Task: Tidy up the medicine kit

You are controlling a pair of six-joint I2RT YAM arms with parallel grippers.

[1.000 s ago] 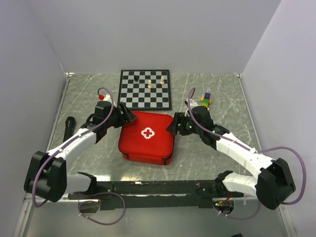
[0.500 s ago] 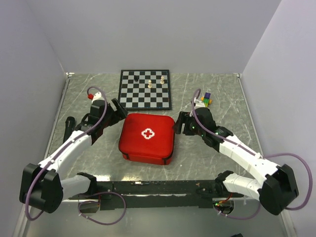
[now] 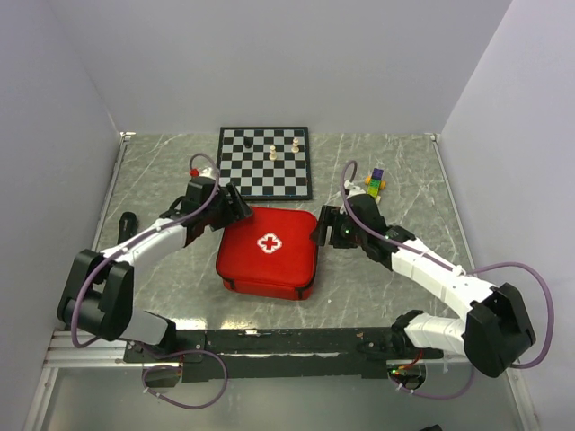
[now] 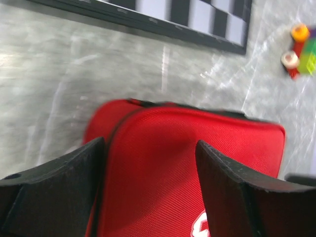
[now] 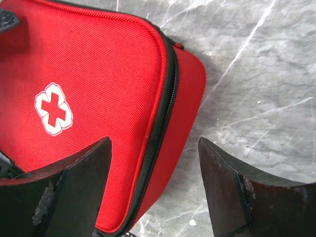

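Medicine kit flat, cross up, squarish, turned slightly clockwise, left gripper spread, right gripper spread

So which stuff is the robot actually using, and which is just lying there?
For the job: the red medicine kit, closed; the left gripper and right gripper, both open at its far corners.
Just lying about: the chessboard, its chess pieces, the colourful blocks, a black object near the left wall.

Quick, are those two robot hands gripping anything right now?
Left gripper: open, holding nothing, by the medicine kit.
Right gripper: open, holding nothing.
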